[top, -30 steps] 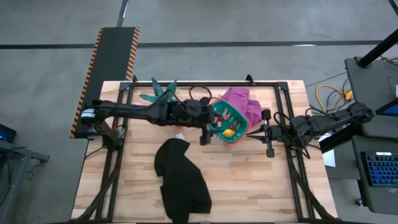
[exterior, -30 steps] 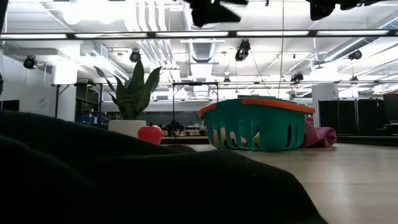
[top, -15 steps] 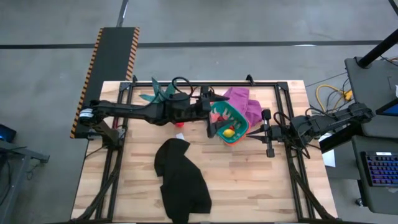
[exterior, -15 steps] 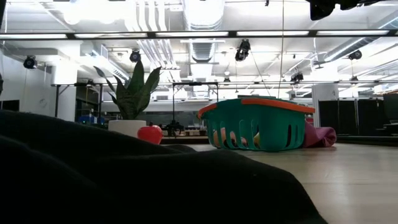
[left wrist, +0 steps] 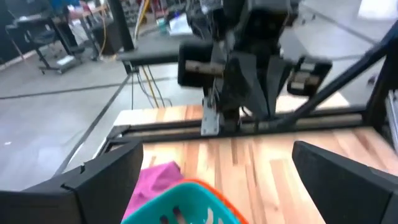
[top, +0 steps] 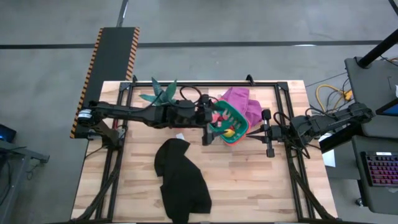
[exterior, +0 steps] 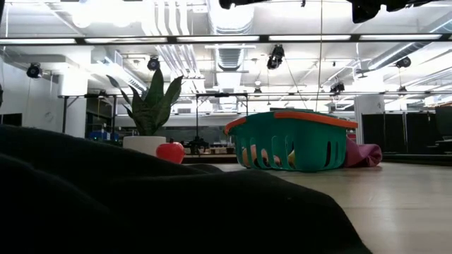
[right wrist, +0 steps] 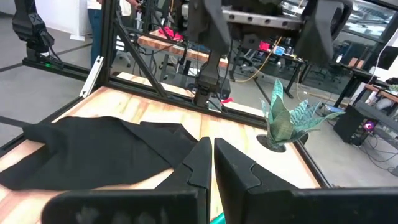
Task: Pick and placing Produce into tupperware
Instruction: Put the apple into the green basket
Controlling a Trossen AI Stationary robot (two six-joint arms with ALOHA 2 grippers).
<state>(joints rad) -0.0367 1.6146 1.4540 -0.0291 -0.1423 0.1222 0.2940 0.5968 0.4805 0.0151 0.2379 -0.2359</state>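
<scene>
The teal tupperware with an orange rim sits at the table's middle, against the purple cloth. It holds a yellow piece of produce and red pieces. One red piece lies on the table by the plant pot. My left gripper hangs open and empty at the tupperware's left side; in the left wrist view the orange rim shows below its spread fingers. My right gripper waits shut to the right of the tupperware, its fingertips together.
A black cloth lies on the near half of the table. A potted green plant stands at the far left, and a purple cloth lies behind the tupperware. Bare wood shows at the near right.
My left gripper swung right, over the tupperware's edge, and rose out of the low view. It then drew back a little to the left and came down slightly. The tupperware and the red piece by the plant stayed where they were.
</scene>
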